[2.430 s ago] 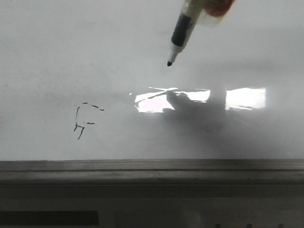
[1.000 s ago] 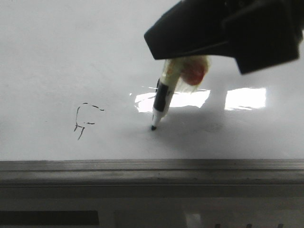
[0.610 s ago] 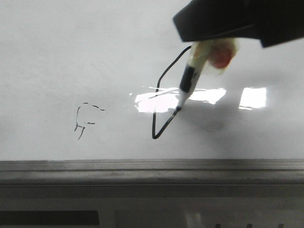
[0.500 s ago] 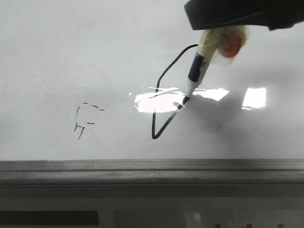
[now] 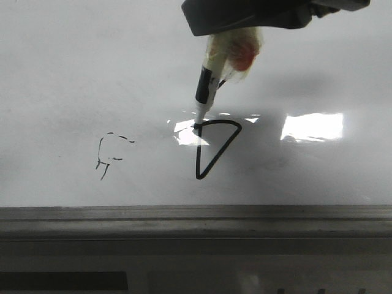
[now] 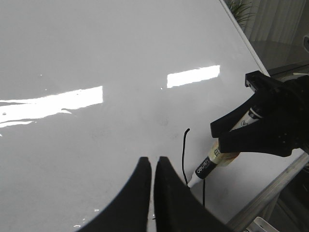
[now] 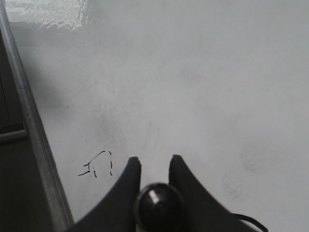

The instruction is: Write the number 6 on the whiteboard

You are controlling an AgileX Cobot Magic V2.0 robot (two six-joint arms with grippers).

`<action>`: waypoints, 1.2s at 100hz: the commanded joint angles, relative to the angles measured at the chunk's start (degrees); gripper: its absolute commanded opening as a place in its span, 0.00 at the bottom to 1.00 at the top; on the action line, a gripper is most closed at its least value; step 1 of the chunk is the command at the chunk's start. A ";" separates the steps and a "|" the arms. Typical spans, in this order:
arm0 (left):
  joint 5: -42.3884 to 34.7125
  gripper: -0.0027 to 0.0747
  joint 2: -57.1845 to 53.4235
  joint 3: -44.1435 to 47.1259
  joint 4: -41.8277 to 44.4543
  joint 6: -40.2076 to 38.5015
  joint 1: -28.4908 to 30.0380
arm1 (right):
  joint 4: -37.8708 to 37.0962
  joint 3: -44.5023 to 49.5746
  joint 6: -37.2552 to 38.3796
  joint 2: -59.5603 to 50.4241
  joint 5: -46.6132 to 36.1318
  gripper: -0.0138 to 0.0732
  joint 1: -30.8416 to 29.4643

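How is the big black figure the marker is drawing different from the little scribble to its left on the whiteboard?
The number 6 is large, drawn in a thick solid black line; the small scribble is much smaller, with thin, faint, broken strokes. The number 6 has a closed, pointed triangular loop; the scribble's strokes do not join into any closed shape. The marker tip touches the number 6, while the scribble lies apart from it. Both are black marks on the whiteboard.

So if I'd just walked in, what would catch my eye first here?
Probably the marker, held by the right end effector with its tip touching the whiteboard where it closes the pointed loop of a bold black number 6 near the board's front edge. To the left of that sits a small faint scribble, and bright glare patches shine to the right.
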 commanded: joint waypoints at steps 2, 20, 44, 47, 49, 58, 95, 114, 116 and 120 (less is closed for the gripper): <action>1.71 0.01 0.06 -1.62 -0.15 -0.50 -0.34 | 0.40 -2.20 -1.14 -4.22 -2.02 0.09 -0.55; 2.36 0.01 0.06 -1.62 -0.60 -0.50 -0.34 | 1.44 -6.32 -1.14 -18.47 -12.68 0.08 -0.55; 4.12 0.05 0.69 -1.73 -1.90 -0.50 -0.34 | 4.57 -5.56 -1.04 -23.05 -13.78 0.08 -0.45; 4.85 0.09 1.53 -1.88 -1.65 -0.50 -0.34 | 4.57 -5.05 -0.63 -22.55 -11.59 0.08 -0.45; 5.54 0.11 1.97 -1.89 -1.65 -0.50 -0.34 | 4.57 -4.71 -0.16 -22.08 -10.01 0.08 -0.45; 10.09 0.27 5.75 -2.38 -1.65 -0.50 -0.34 | 4.57 -3.43 4.59 -18.72 -4.43 0.08 -0.45; 26.64 0.56 20.05 -5.85 -0.35 -0.39 -0.34 | 4.75 -0.11 9.98 -6.95 14.91 0.08 -0.41; 30.55 0.56 20.74 -6.34 5.74 -0.14 -0.34 | 4.37 1.38 9.98 -6.14 22.26 0.08 -0.41; 30.55 0.56 20.74 -6.34 5.93 -0.14 -0.34 | 4.25 1.38 9.98 -6.14 22.69 0.08 -0.41; 30.55 0.56 20.74 -6.34 5.91 -0.14 -0.34 | 3.86 1.38 9.98 -6.14 23.71 0.08 -0.41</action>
